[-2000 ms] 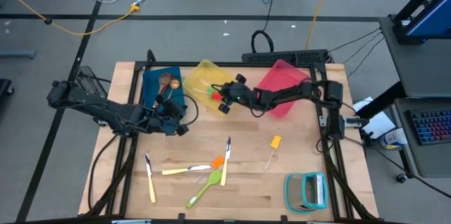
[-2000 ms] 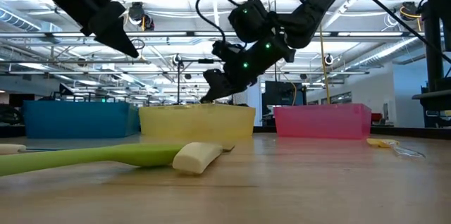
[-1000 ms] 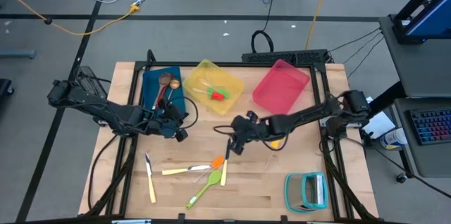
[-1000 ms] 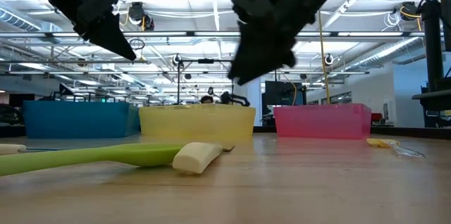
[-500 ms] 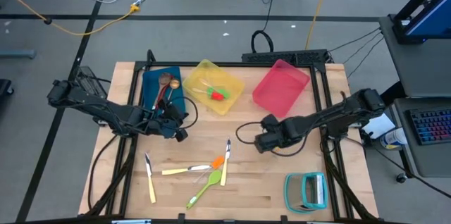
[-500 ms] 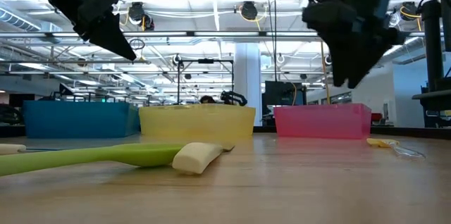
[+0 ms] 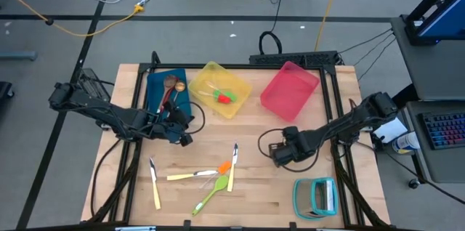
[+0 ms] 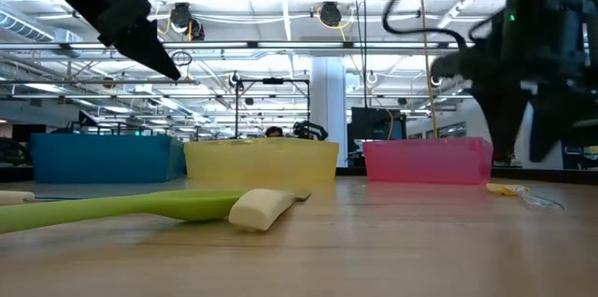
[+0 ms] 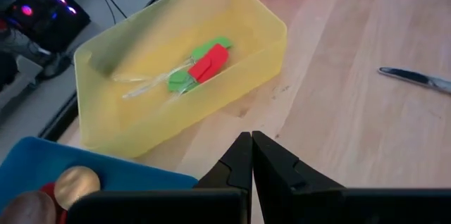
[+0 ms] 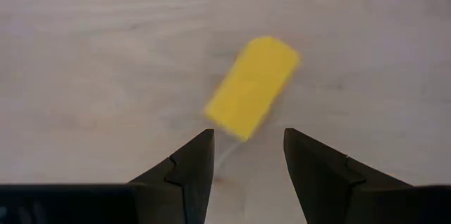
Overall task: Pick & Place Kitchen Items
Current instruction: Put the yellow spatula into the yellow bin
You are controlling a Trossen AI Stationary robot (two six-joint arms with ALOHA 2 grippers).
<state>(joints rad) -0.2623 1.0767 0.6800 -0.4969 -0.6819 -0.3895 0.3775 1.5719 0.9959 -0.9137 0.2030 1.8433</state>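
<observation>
I am seeing the yellow bin (image 7: 220, 88) holding a red spatula (image 9: 208, 64) and a green spatula (image 9: 184, 77), with the blue bin (image 7: 166, 93) just beside it holding brass and wooden spoons (image 7: 171, 83) and the pink bin (image 7: 290, 89) on its other side. I am holding the right gripper (image 10: 242, 155), jaws apart, directly over the yellow spatula (image 10: 251, 86), well apart from the yellow bin, while the left gripper (image 9: 250, 152), jaws together, is hovering just beside the yellow bin. Cream-handled cutlery (image 7: 192, 176), a lime-green spoon (image 7: 209, 194) and an orange spatula (image 7: 225, 166) are lying on the wooden table (image 7: 261, 195), the teal rack (image 7: 317, 196) farther off, against a lit hall.
</observation>
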